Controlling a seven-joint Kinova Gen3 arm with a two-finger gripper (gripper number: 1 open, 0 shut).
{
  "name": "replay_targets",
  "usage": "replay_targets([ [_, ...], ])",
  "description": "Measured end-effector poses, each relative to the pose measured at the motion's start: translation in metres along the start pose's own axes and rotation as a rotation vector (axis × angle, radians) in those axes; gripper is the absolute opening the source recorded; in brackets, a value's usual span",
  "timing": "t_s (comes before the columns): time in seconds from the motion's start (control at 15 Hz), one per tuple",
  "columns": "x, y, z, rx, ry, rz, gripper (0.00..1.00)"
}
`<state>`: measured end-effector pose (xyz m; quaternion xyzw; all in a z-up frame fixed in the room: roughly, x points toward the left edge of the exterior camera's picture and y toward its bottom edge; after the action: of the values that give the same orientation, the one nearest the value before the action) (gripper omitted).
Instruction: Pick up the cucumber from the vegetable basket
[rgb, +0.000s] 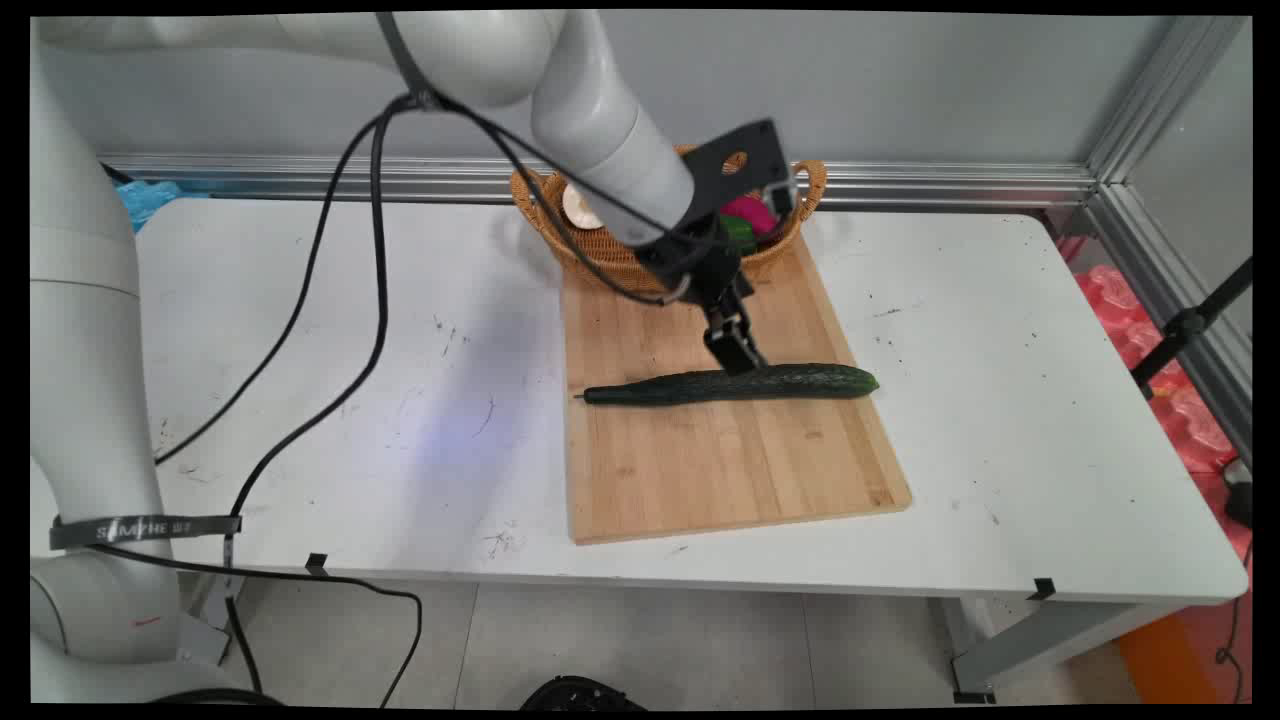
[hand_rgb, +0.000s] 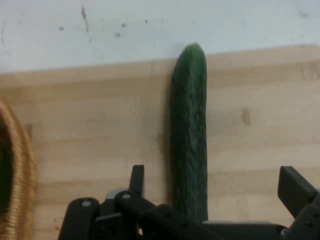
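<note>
Gripper (hand_rgb: 215, 192) spread wide, its 2 fingers astride the cucumber (rgb: 735, 385), which lies across the cutting board (rgb: 720, 460), its tip at the board's right edge. Wicker basket (rgb: 600, 255) sits on the board's far edge. Risk: round cucumber may roll if 1 finger touches first.

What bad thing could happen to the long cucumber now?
The cucumber is round and lies loose on the cutting board, so it might roll if the open tool nudges it from one side. Its tip sticks out past the board's edge, so a push could slide it onto the table. The basket sits close behind the tool and might get bumped.
</note>
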<state>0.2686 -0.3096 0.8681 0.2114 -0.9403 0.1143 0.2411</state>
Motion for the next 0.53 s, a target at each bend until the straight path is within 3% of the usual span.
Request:
replay_targets([
  [0.53,-0.031,0.002,0.037,-0.017,-0.032,-0.008,1.0],
])
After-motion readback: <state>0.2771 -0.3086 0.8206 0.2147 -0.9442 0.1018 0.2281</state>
